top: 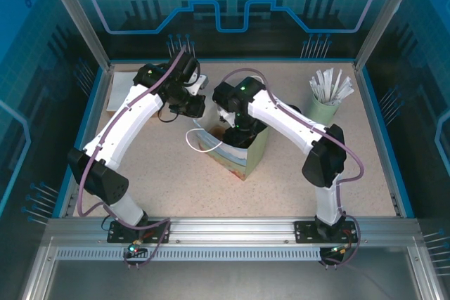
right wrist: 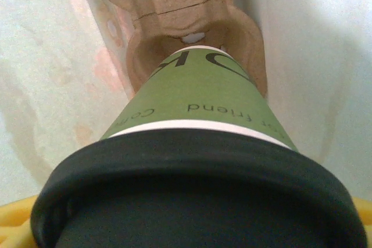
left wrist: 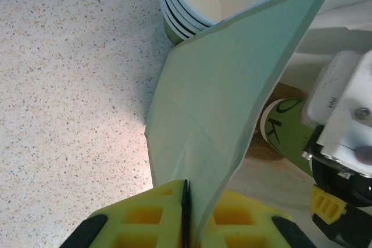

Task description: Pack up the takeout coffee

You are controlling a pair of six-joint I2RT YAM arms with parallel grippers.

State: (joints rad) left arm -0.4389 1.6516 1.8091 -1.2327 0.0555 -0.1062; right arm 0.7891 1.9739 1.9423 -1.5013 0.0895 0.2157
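The takeout coffee [right wrist: 200, 94] is a green paper cup with a black lid. My right gripper [top: 235, 126] is shut on it just below the lid, and yellow fingers peek out at the lower left and lower right. The cup is inside the pale green paper bag [top: 245, 151], its base at the mouth of the near pocket of the brown pulp carrier [right wrist: 183, 7]; I cannot tell whether it is seated. My left gripper [left wrist: 187, 189] is shut on the bag's upper edge [left wrist: 232, 97] and holds it open. From the left wrist the cup [left wrist: 286, 130] shows tilted past the bag wall.
A stack of empty green cups [left wrist: 200, 1] with white insides stands on the table just behind the bag. A pale green cup of white wrapped straws [top: 326, 100] stands at the back right. A flat board [top: 116, 96] lies at the back left.
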